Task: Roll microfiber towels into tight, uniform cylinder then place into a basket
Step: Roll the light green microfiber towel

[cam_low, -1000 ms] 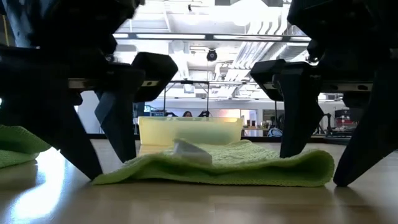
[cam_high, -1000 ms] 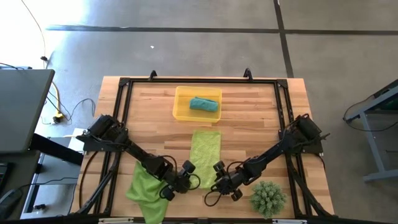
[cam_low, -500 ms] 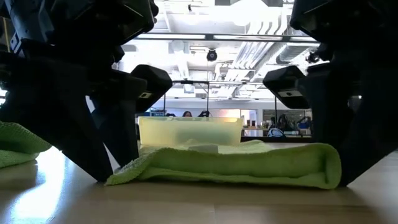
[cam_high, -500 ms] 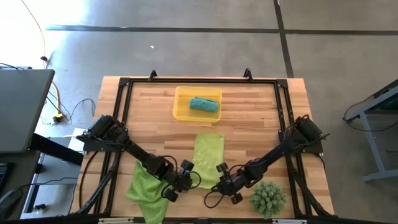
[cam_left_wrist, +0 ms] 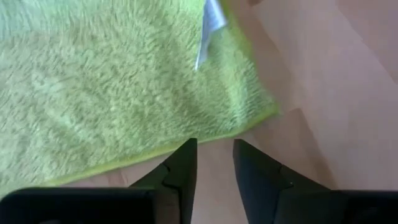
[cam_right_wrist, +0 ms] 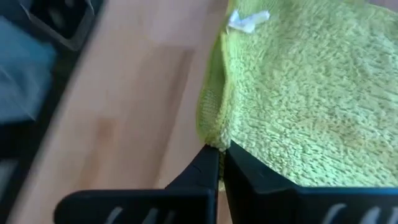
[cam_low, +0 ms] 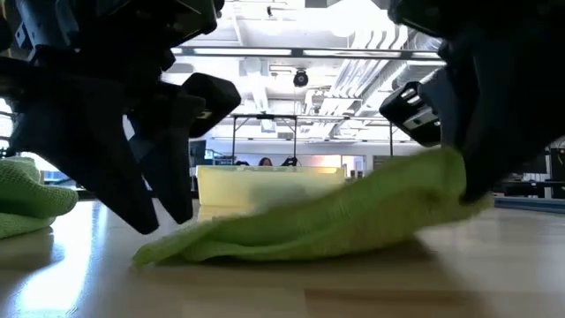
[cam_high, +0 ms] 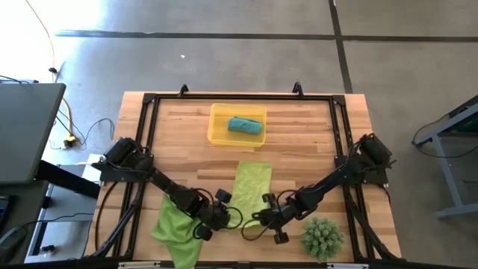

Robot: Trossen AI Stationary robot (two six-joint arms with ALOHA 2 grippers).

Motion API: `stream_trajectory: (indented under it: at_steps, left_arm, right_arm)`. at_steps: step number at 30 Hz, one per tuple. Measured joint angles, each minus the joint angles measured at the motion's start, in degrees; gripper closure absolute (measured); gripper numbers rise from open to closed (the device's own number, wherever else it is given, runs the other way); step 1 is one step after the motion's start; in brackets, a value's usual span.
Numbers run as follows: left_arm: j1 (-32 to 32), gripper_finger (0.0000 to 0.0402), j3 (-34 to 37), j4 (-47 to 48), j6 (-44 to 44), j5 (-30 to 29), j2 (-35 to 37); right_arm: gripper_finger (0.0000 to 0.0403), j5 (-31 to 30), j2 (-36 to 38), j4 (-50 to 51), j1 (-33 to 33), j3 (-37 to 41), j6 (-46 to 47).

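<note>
Fingers of the right gripper (cam_right_wrist: 219, 163) are clenched on the near corner of the spread lime towel (cam_high: 251, 188), lifting it at 5 o'clock. Left gripper (cam_left_wrist: 213, 163) fingers stand slightly parted, empty, at 7 o'clock. Raise both corners evenly before rolling toward the basket (cam_high: 214, 133) at 12 o'clock.

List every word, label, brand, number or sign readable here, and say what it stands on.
None can be read.
White tag on the lime-green towel by the left claw: too blurred to read.
Same tag in the right wrist view: no print legible.
</note>
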State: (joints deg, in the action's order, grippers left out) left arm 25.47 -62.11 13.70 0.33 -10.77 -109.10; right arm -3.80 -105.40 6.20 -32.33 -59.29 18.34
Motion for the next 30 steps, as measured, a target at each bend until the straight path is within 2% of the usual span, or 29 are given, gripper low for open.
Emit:
stream_trajectory:
  at_steps: [5,10,14,24,30]
  left_arm:
    - [1.03,0.0292,-1.89,0.95,2.26,-1.79,0.09]
    - [3.01,0.0286,-3.66,0.87,8.05,-8.07,0.11]
    - [4.2,0.0286,-4.71,0.68,11.5,-11.49,0.15]
    - [4.37,0.0286,-4.91,0.85,13.13,-11.92,0.22]
    - [3.86,0.0286,-4.91,-0.43,16.14,-10.15,0.24]
  right_arm:
    - [0.0402,1.89,0.89,-0.4,1.34,0.0,11.68]
    - [0.0402,3.8,0.89,1.0,2.07,-0.02,23.37]
    - [0.0402,3.79,1.04,0.85,2.05,-0.02,29.1]
    - [0.0403,-0.84,1.04,1.12,0.77,-0.04,44.96]
    - [0.0403,-4.97,1.06,5.78,-1.05,-0.07,54.13]
